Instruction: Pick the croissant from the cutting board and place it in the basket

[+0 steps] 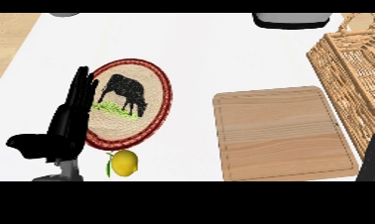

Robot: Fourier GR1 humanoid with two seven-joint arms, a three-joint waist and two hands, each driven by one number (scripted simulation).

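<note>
Countertop [205,44] in white fills the head view, a tan strip [15,34] along its left edge. We see the cutting board [282,134] just beside the wicker basket [344,69]; the croissant is not visible, so we cannot tell where it is. The left hand [66,124], fingers straight, overlaps the cow-printed plate [162,94], with a lemon [126,162] near. The right hand [370,161] is a dark sliver at the right edge, its state unclear.

The left hand [70,119] is open. Its fingers [81,89] are straight, held together and pointing up, away from the body. The thumb [26,143] extends sideways to the hand's left, apart from the fingers. The grey left forearm [64,171] enters directly below the hand. Only a black sliver of the right hand [369,161] shows, and its pose cannot be determined.
</note>
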